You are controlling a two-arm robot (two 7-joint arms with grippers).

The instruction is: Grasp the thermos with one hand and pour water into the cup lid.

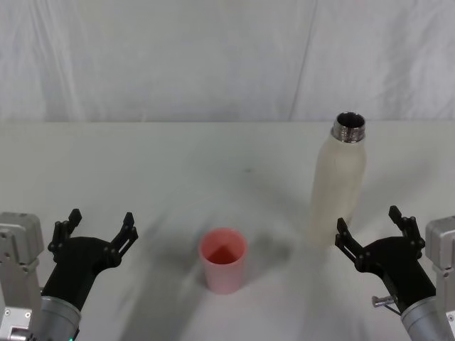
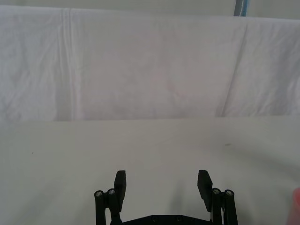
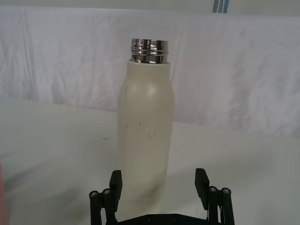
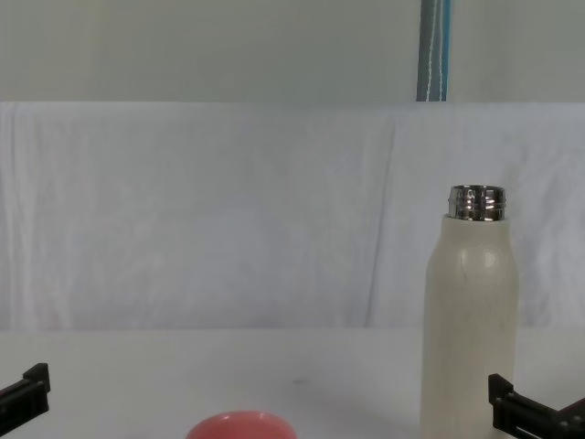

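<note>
Thermos untouched; right tool wide open, apparently empty

Left gripper low at the near left, fingers spread wide, holding nothing. Right gripper low at the near right, fingers likewise apart, nothing between them. Both arms reach forward from the body.

The setting appeared to be a robot test bench in a lab or studio rather than a home. A plain white table was backed by a creased white cloth backdrop hung across the rear, with a bare pale wall and a blue vertical strip visible above it.
</note>
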